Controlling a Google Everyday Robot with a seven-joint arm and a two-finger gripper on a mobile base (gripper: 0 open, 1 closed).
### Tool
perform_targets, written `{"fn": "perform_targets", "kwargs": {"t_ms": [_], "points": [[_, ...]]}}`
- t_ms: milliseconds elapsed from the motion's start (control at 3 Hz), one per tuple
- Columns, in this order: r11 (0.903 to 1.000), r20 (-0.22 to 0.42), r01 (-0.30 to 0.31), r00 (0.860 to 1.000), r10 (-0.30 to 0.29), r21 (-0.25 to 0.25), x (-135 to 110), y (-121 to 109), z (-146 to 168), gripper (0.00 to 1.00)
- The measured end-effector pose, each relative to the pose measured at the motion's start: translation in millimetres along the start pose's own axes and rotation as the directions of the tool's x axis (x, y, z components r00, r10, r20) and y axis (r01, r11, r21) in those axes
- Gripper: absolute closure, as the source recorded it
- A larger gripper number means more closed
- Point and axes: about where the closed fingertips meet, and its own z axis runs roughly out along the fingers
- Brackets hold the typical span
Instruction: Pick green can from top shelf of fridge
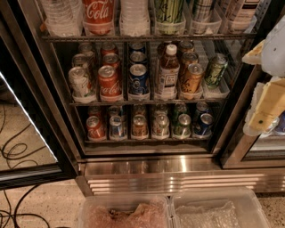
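Note:
The fridge [147,171] stands with its door open and has wire shelves over a ribbed steel base. A dark green can [216,69] stands slightly tilted at the right end of the middle visible shelf, next to an orange can [192,78]. A tall pale green can [168,12] stands on the highest visible shelf, cut off by the frame's top. My gripper [259,87] is at the right edge, in front of the right door frame, right of the dark green can and apart from it. Its yellow fingers [267,109] are spread and hold nothing.
A Coca-Cola can [98,15] and water bottles [60,18] fill the highest shelf. Red, blue and white cans and a tea bottle [168,71] crowd the lower shelves. Two clear plastic bins [171,213] sit below. The open glass door [26,133] and floor cables [13,151] are on the left.

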Motion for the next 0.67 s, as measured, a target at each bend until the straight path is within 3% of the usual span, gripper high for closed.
{"fn": "perform_targets", "kwargs": {"t_ms": [333, 667], "points": [[1.0000, 0.000, 0.000, 1.000, 0.000, 0.000, 0.0, 0.0, 0.0, 0.00], [0.9987, -0.018, -0.023, 1.000, 0.024, 0.045, -4.5, 0.9, -4.5, 0.00]]}}
